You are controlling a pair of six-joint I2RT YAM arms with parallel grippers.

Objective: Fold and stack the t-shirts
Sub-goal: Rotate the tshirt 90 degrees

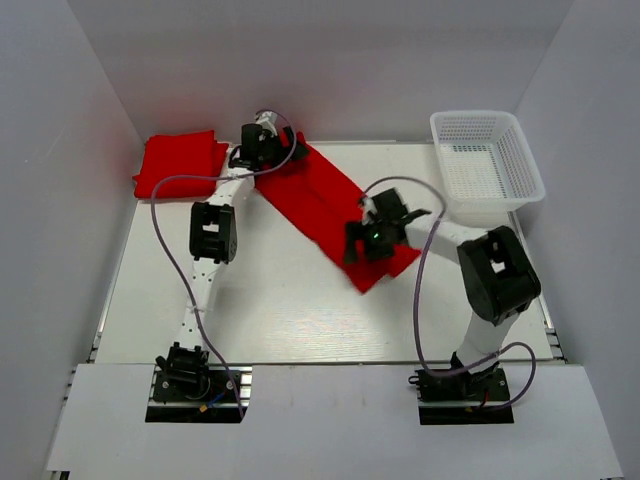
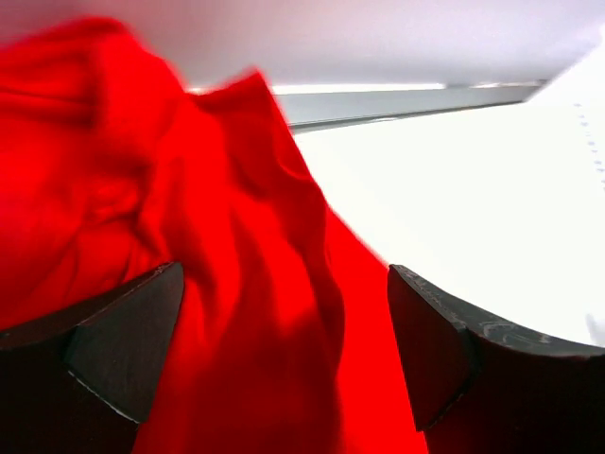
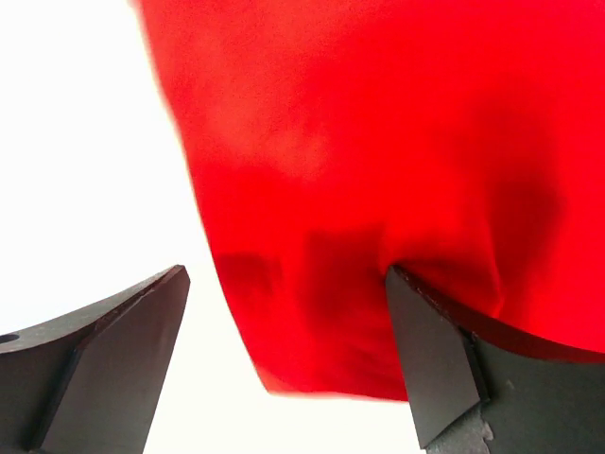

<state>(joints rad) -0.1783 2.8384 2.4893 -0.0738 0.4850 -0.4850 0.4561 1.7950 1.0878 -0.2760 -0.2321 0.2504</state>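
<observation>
Each arm, left arm (image 1: 204,262) and right arm (image 1: 478,268), has white links between blocky black joint housings. A thin lilac cable (image 1: 419,300) loops along each. The base blocks (image 1: 186,374) are black (a green light shows near the right wrist). The jaws are matte dark-grey wedges, faintly scuffed.

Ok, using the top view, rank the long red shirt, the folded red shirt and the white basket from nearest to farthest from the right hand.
1. Long red shirt: laid diagonally mid-table, directly under the right hand.
2. White basket: far right corner of the table.
3. Folded red shirt: far left corner, across the table.
</observation>
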